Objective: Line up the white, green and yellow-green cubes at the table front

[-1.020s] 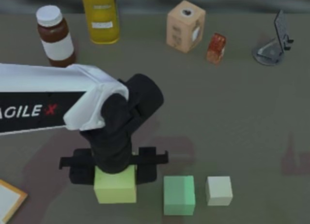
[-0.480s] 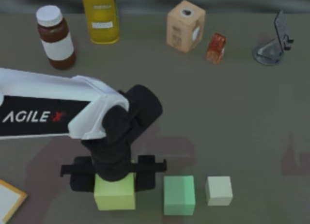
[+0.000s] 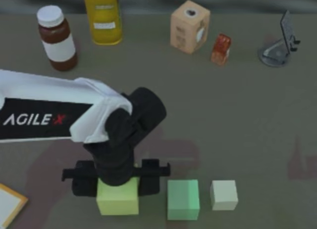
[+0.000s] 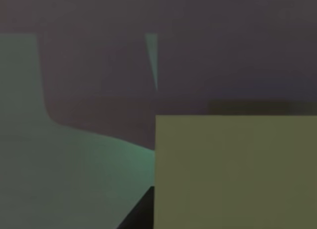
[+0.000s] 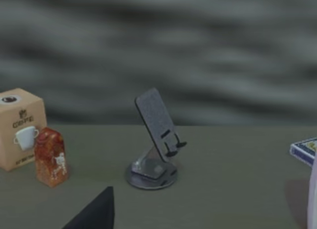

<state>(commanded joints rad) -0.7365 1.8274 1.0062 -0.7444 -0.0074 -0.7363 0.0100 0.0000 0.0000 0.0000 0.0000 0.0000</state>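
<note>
Your left claw (image 3: 117, 182) sits over the yellow-green cube (image 3: 118, 198) at the desk (image 3: 237, 120) front, its fingers astride the cube's far part; you cannot tell whether they press it. Just right of that cube stands the green cube (image 3: 183, 199), then the white cube (image 3: 224, 195) beside it.

A grey phone stand (image 5: 154, 149) sits on the olive-grey table (image 5: 233, 189), its plate tilted back on a round base. Well apart from it, a small red packet (image 5: 49, 157) stands just beside a tan printed carton (image 5: 20, 127). A blue-edged object (image 5: 304, 150) shows at the frame's edge.
</note>
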